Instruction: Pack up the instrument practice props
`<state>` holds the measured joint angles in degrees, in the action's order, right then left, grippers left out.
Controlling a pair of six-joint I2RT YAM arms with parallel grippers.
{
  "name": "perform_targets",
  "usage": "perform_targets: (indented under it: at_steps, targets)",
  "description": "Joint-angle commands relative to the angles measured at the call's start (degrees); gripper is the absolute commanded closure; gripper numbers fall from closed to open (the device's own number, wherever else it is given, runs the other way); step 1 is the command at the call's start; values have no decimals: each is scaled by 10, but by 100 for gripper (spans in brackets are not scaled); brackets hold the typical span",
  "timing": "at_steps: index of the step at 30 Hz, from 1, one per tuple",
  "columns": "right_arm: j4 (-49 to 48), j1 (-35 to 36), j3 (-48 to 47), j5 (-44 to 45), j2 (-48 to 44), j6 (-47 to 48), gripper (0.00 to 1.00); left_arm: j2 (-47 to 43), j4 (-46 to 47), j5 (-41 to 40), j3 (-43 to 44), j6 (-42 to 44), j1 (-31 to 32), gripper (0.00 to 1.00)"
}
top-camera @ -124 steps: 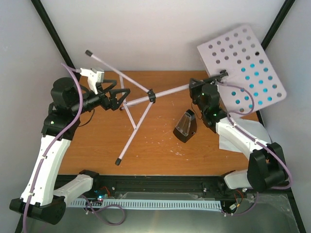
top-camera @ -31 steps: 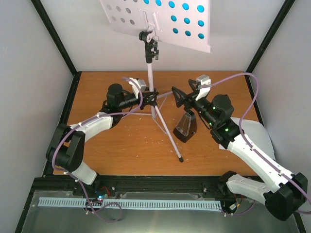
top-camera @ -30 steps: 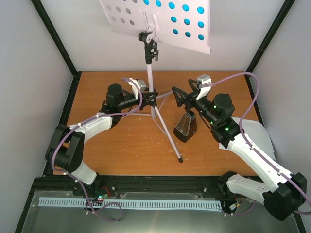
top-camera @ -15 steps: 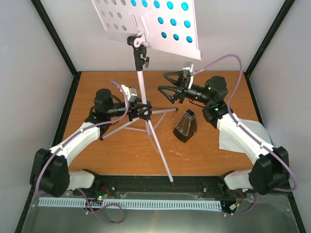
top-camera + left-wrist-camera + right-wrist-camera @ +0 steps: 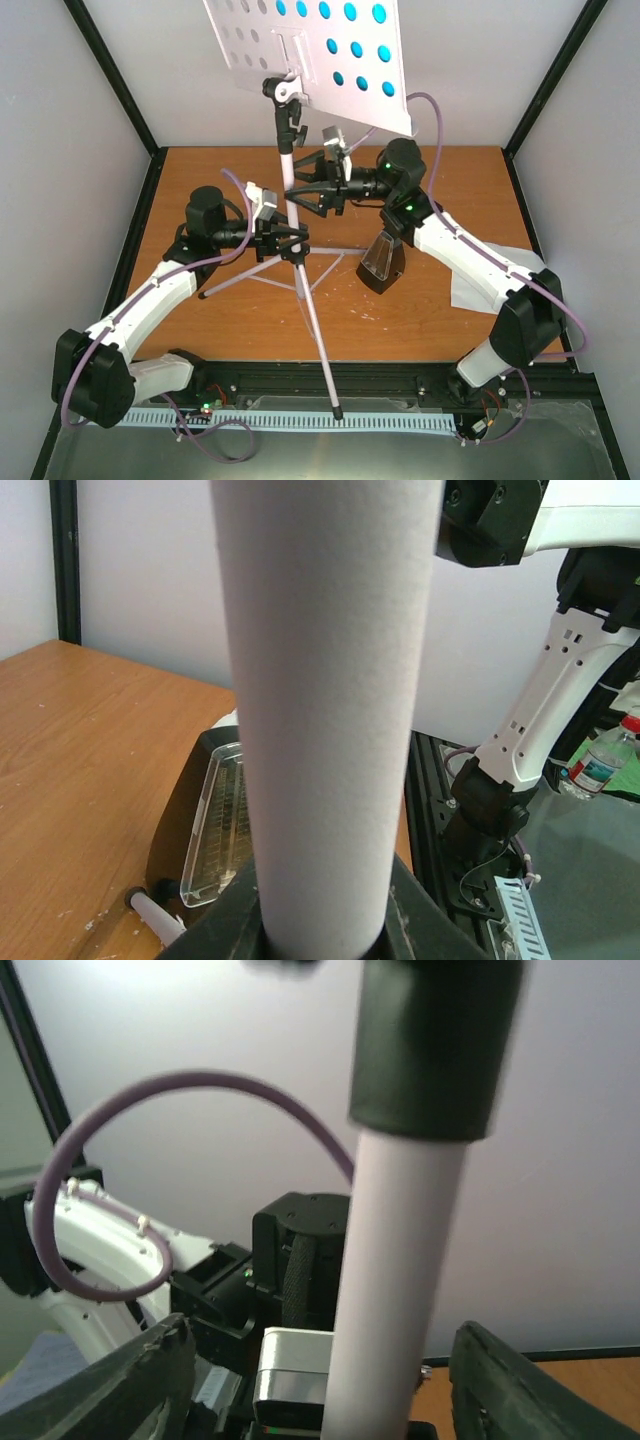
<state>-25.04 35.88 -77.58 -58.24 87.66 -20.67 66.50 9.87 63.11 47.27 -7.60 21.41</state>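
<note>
The music stand (image 5: 287, 170) stands upright at frame centre, its tray (image 5: 310, 50) at the top edge. The left gripper (image 5: 284, 238) pinches its pole just above the tripod hub; the right gripper (image 5: 303, 190) is spread around the pole. The metronome (image 5: 382, 260) sits just right of it.

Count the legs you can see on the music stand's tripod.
3 on the music stand. The near leg reaches beyond the front edge of the table; the left leg splays over it; the right leg points toward the metronome. None looks hidden.
</note>
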Motion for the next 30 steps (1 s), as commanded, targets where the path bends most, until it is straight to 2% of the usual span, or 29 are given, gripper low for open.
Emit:
perform_targets:
  at_steps: [1,4,8,10,13,14,18,20,21,24,27,30]
  targets:
    - [3,32,-28,-30,23,-6,35,-33,70,45,33,15,9,100]
    - [-8,40,-39,-45,34,-23,47,-27,72,57,34,12,12,100]
    - [-49,40,-35,-44,34,-51,69,-24,65,59,34,14,13,100]
    - [-47,40,-37,-38,30,-47,73,-24,65,64,34,12,14,100]
    - [-41,40,-42,-26,25,-40,67,-24,60,73,31,14,17,100]
    - [-40,40,-45,-23,26,-39,69,-24,60,75,31,14,19,100]
    - [-47,41,-46,-11,23,-47,96,-22,57,74,31,13,22,100]
    - [-50,41,-32,6,12,-39,97,-19,45,60,36,18,22,99]
    - [-39,41,-26,21,5,-28,97,-18,35,42,39,20,22,91]
    - [13,41,-13,102,-15,32,97,-30,11,-15,45,22,22,49]
    - [33,41,2,189,-32,84,97,-59,1,-85,36,24,21,12]
    - [41,42,8,272,-38,124,97,-85,-15,-174,26,27,21,1]
